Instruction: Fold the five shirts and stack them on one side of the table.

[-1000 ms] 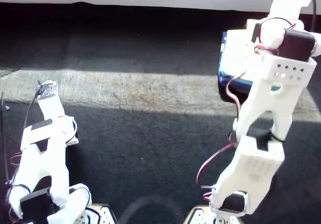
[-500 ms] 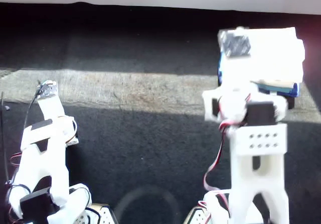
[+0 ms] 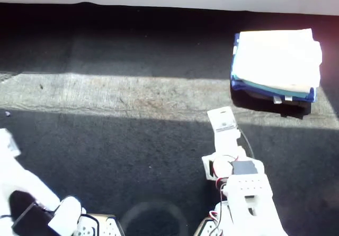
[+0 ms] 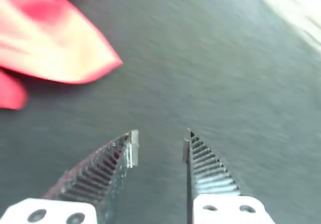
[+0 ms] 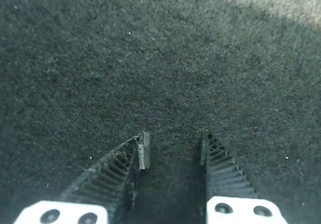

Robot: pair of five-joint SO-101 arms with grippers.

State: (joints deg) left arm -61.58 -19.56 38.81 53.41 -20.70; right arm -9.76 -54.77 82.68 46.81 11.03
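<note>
Shirt stack (image 3: 275, 61) upper right looks soft, light, floppy (I'd pinch an edge); left gripper (image 4: 159, 146) and right gripper (image 5: 173, 151) both released, empty.

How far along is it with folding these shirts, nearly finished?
Done: a stack of folded shirts sits at the far right; I cannot count the layers. In hand: nothing, the left end effector and right end effector are both open and empty. To do: a red cloth lies by the left one, probably one more shirt to fold.
</note>
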